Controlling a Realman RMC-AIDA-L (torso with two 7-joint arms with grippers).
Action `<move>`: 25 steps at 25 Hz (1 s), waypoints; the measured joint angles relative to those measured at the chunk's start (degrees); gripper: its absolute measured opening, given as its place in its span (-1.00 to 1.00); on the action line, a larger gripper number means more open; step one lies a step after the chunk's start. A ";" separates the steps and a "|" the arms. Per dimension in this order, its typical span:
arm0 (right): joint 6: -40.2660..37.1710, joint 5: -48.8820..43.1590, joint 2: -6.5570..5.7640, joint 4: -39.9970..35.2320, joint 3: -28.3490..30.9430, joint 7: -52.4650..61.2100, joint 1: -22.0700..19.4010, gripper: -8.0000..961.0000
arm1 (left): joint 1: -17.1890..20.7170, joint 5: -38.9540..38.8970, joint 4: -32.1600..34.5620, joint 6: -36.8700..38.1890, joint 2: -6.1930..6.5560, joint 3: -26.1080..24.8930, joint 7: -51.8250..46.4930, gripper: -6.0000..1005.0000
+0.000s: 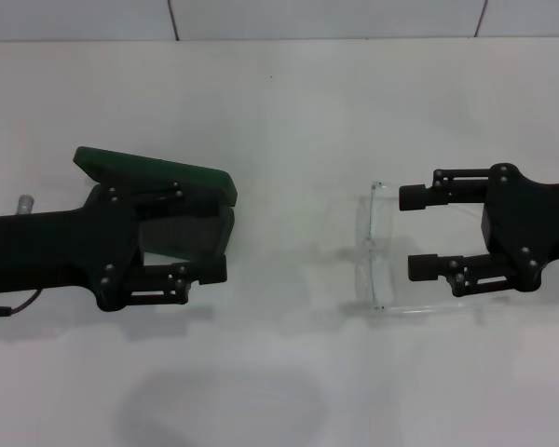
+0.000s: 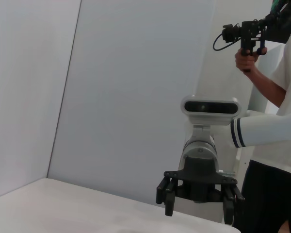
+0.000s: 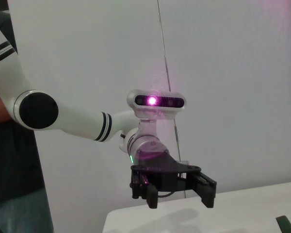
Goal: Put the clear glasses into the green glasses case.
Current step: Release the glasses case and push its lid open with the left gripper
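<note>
Head view puts the clear glasses [image 1: 377, 247] flat on the white desk [image 1: 279, 102], right of centre, lens bar facing the middle and the thin arms running back toward my right gripper [image 1: 417, 231]. That gripper hovers well above them with its fingers [image 1: 421, 196] spread apart, empty, the tips reaching over the space between the two temple arms.

I judge the glasses to be very light, stiff but springy, and slick plastic; they will skate on this desk if I nudge them and could pop out of a hard pinch. I'd take them across the lens bar near the bridge or at a corner hinge, with a gentle close, not on a thin arm, which would flex or twist.

The green glasses case [image 1: 163, 182] lies well apart on the left side, lid raised and tilted. My left gripper [image 1: 210, 237] hovers well above it; its fingers [image 1: 191, 272] are parted, and they do not press on it.

Between glasses and case the desk is bare. What stands in my way, I think, is the left gripper itself, covering much of the opening, and the slanting lid overhead. A person with a camera [image 2: 242, 33] stands behind the robot, off the desk.
</note>
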 joint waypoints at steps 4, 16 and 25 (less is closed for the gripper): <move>0.10 -0.03 0.12 -0.06 0.53 -0.05 -0.22 0.52 | -0.04 0.00 -0.03 -0.07 0.00 -0.08 0.01 0.51; -0.20 0.03 0.67 -0.07 4.74 -0.66 -0.63 0.51 | -0.03 -0.37 0.39 -1.86 -0.23 -0.62 -0.67 0.51; -0.69 0.07 1.45 -0.01 21.26 -2.10 -2.54 0.51 | -0.44 7.27 25.62 -13.49 -2.57 -2.34 -15.74 0.51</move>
